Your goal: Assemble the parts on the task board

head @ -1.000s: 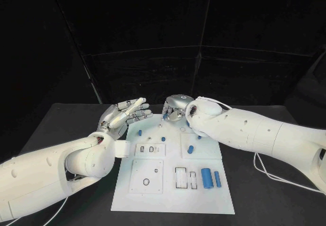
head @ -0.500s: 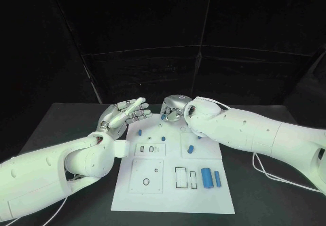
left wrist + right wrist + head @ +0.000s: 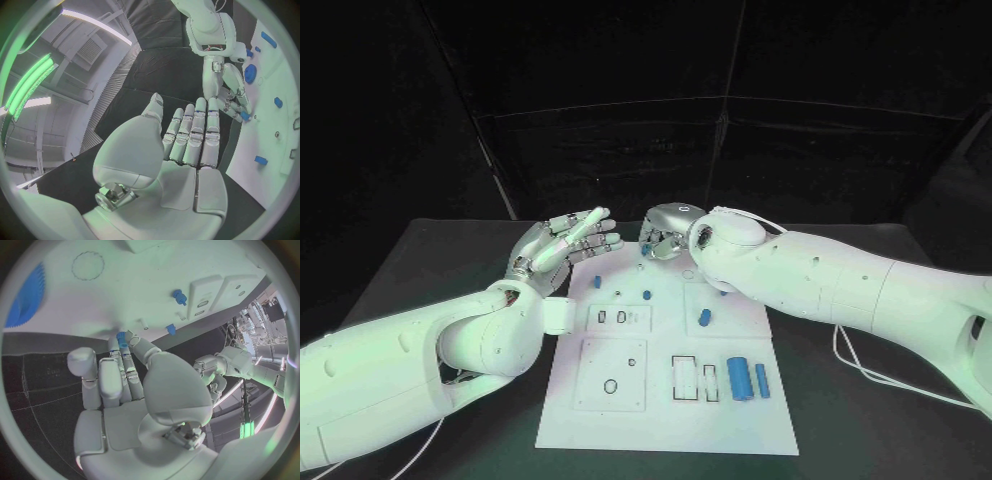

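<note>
On the black table [image 3: 444, 260], head view first: white board [image 3: 668, 425] lying lengthwise between the two arms. At 10 o'clock of it, left hand [image 3: 564, 245] raised just off the board's edge, fingers straight and together, grasping nothing. At 12 o'clock, right hand [image 3: 668, 235] hunched over the far end, fingertips pointed down at the board. Short blue pegs [image 3: 648, 295] scattered across the far half, one loose piece [image 3: 705, 318] near the middle. At 5 o'clock, thick blue cylinder [image 3: 738, 378] and thin blue cylinder [image 3: 762, 380] lying side by side, just beside two outlined slots [image 3: 684, 376], not in them. Nothing visibly seated in the slotted plate [image 3: 620, 317] at 9 o'clock, nor in the ring outline [image 3: 610, 386] at 7 o'clock.

Left wrist view next: own palm flat, fingers [image 3: 200, 125] together and straight, nothing between them. Beyond, right hand with a small blue peg [image 3: 244, 116] at its fingertips, close over the board.

Right wrist view last: same peg pinched between thumb and a fingertip, almost touching the board. Near it, two more pegs [image 3: 179, 296] on the white surface; whether seated in holes, cannot tell. Ridged blue wheel [image 3: 25, 295] further along the board.

Judged from this: early going. One peg in hand, about to be placed; cylinders, loose piece and wheel left to fit.
</note>
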Tool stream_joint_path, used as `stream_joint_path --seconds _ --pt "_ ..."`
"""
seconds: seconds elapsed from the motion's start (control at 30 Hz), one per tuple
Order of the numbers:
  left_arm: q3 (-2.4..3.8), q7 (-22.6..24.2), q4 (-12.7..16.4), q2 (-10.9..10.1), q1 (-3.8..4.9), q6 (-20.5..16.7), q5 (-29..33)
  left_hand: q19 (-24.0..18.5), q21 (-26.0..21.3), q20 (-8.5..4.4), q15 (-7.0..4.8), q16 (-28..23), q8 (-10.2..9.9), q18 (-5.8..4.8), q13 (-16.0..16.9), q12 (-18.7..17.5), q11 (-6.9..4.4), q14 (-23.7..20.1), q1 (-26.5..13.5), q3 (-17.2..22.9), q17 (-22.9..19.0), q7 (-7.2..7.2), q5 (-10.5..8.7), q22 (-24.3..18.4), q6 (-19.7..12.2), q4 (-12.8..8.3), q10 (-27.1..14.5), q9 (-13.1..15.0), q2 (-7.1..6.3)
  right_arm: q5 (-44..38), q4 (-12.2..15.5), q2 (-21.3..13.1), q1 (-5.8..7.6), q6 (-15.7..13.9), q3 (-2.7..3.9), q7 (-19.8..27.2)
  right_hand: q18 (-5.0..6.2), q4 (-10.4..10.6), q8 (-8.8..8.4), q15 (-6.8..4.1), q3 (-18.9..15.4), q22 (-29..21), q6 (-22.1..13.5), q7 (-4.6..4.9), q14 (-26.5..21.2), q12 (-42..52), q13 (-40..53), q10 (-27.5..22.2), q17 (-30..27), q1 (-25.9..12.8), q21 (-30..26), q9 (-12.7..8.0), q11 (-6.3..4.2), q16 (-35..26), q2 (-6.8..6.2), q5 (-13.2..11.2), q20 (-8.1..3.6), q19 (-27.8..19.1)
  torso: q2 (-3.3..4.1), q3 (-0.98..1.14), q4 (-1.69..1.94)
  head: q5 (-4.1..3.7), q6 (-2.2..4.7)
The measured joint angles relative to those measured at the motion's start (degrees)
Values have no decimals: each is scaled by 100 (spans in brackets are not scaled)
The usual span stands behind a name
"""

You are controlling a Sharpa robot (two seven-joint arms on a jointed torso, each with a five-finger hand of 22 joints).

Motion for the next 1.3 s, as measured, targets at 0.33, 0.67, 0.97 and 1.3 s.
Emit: stream_joint_path --seconds 0.33,0.67,0.97,1.3 --pt "0 -10 -9 7 3 1 0 0 0 0 0 0 -21 0 0 0 0 0 0 0 0 0 0 1 0 0 0 0 0 1 -75 25 -4 25 -2 -10 0 99 1 85 -84 -661 -788 3 10 -30 -68 -869 -459 64 -392 -10 85 -253 -193 -133 93 -375 2 -1 2 3 4" --pt "0 -23 -9 -9 4 3 1 0 0 0 0 1 -21 -1 0 0 0 0 0 0 -6 0 0 1 0 0 0 0 0 40 587 -565 -4 -133 -2 -9 -1 179 37 85 -117 -569 -714 11 10 220 -20 -764 -489 64 -368 26 73 -288 -193 -133 80 -361 3 3 -10 18 2" --pt "0 -29 -7 -49 4 6 1 0 -22 0 0 1 -21 -1 0 0 0 0 0 -1 -7 0 0 -9 0 -1 0 1 0 483 1790 -1751 -5 -467 5 -138 -1 384 105 -89 -232 204 -459 -104 7 1314 486 728 228 97 120 48 -211 179 -355 -69 -88 118 -14 17 -51 -31 31" --pt "-1 -32 -37 -49 4 19 1 0 -22 0 0 -25 -21 -1 0 0 0 0 0 -16 -11 0 0 -17 0 -16 0 1 0 1031 2244 -2428 -2 -483 42 -738 -184 1341 166 -124 -1324 882 -874 -95 10 4352 3611 72 1297 229 514 51 -181 847 -600 269 -129 427 -56 49 -144 -46 13"
